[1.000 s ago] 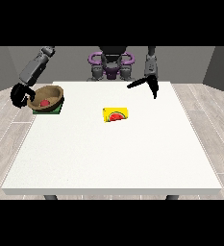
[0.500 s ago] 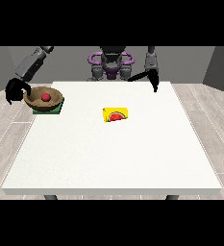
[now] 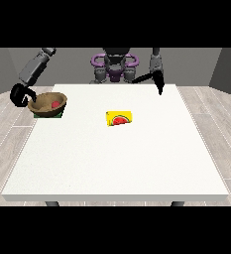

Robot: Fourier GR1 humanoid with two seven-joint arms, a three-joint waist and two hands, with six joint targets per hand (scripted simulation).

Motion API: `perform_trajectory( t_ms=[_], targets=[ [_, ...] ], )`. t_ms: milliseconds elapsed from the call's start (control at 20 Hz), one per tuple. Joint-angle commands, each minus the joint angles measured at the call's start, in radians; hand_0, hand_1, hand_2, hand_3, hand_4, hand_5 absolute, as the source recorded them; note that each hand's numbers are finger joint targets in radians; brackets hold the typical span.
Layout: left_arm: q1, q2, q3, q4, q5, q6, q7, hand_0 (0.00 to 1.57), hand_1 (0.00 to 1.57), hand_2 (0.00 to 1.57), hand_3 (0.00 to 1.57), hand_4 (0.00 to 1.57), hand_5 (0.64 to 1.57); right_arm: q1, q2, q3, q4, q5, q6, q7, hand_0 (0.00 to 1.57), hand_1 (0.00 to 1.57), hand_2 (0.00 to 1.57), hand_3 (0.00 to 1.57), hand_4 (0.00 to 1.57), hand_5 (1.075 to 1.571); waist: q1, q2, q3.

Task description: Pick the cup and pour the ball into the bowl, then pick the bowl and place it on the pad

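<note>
My hand at the view's left [image 3: 21, 95] curls its fingers at the rim of the brown bowl [image 3: 47, 103], red ball [image 3: 54, 104] inside, the bowl over the green pad [image 3: 59, 114] near the table's [image 3: 117, 158] edge. Mid-table lies the yellow cup [image 3: 119, 118]. My other hand [image 3: 159, 82] hangs with fingers straight.

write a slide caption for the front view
Bowl holding a red ball sits on the green pad; yellow cup lies mid-table.
</note>
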Motion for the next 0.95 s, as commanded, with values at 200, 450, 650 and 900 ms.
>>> perform_trajectory(
  t_ms=[200, 450, 650, 900],
  targets=[
    [0.013, 0.007, 0.011, -0.074, 0.007, 0.002, 0.011, 0.0, 0.0, 0.0, 0.0, 0.0, 1.565, -0.014, -0.14, 0.007, 0.007, 0.043, -0.064, 0.015, 0.18, 0.18, 0.47, 0.43, 0.0, 1.489, -0.011, 0.058, 0.0009],
    [0.028, 0.046, 0.035, -0.12, 0.021, -0.03, 0.037, 0.0, 0.0, 0.0, 0.0, 0.0, 1.566, -0.032, -0.151, 0.006, 0.01, 0.046, -0.056, 0.026, 0.0, 0.0, 0.37, 0.21, 0.0, 1.481, -0.007, 0.039, 0.0007],
    [0.049, -0.014, -0.014, -0.071, -0.005, 0.001, 0.019, 0.0, 0.0, 0.0, 0.0, 0.0, 1.569, -0.057, -0.138, 0.016, -0.002, 0.049, -0.062, 0.08, 0.0, 0.0, 0.33, 0.24, 0.0, 1.495, -0.018, -0.006, -0.0001],
    [0.122, -0.026, -0.023, -0.054, -0.01, 0.001, 0.04, 0.0, 0.0, 0.0, 0.0, 0.0, 1.569, -0.088, -0.259, -0.03, 0.004, -0.011, 0.113, 0.167, 0.0, 0.0, 0.19, 0.29, 0.0, 1.503, -0.046, -0.117, -0.0009]
  ],
)
